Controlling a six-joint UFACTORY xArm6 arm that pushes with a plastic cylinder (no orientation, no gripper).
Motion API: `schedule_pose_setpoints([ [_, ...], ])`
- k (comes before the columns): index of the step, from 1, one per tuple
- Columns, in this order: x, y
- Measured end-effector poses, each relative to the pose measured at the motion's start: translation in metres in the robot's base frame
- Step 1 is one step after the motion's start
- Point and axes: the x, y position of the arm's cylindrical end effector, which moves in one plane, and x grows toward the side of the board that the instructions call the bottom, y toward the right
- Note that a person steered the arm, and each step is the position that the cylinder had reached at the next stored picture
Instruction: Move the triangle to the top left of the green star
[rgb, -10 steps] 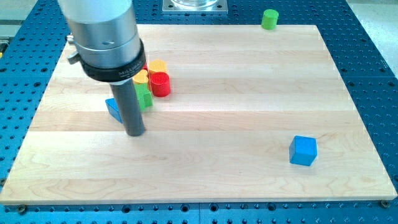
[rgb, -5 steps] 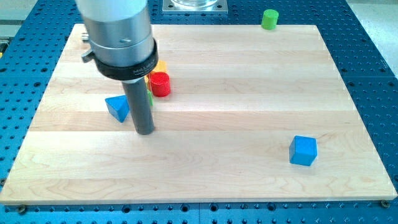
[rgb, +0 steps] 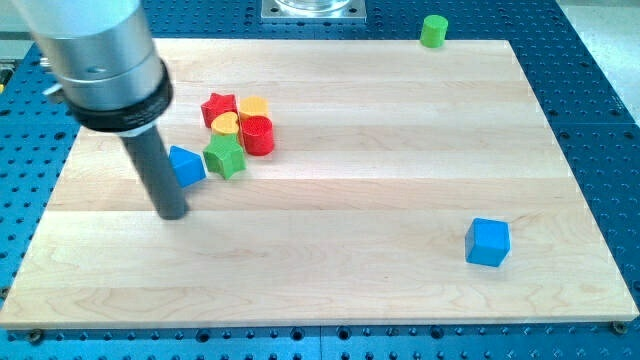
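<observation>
The blue triangle (rgb: 186, 165) lies on the wooden board (rgb: 400, 150) at the left, just left of the green star (rgb: 226, 156) and almost touching it. My tip (rgb: 173, 213) rests on the board just below and slightly left of the triangle, close to it. The rod rises up and left to the grey arm body, which hides the board's upper left part.
A red star (rgb: 217, 106), a yellow block (rgb: 227, 123), an orange block (rgb: 253, 105) and a red cylinder (rgb: 258, 134) cluster above the green star. A blue cube (rgb: 487, 241) sits at lower right. A green cylinder (rgb: 433, 30) stands at the board's top edge.
My tip has moved left, from right of the triangle's lower side to below-left of it. The triangle now sits a little higher and nearer the green star.
</observation>
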Motion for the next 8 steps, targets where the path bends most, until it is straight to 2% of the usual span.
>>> schedule_pose_setpoints([
  [2, -0.041, -0.008],
  [4, -0.044, -0.037],
  [5, -0.055, -0.021],
  [7, -0.055, -0.013],
  [8, -0.029, -0.010],
])
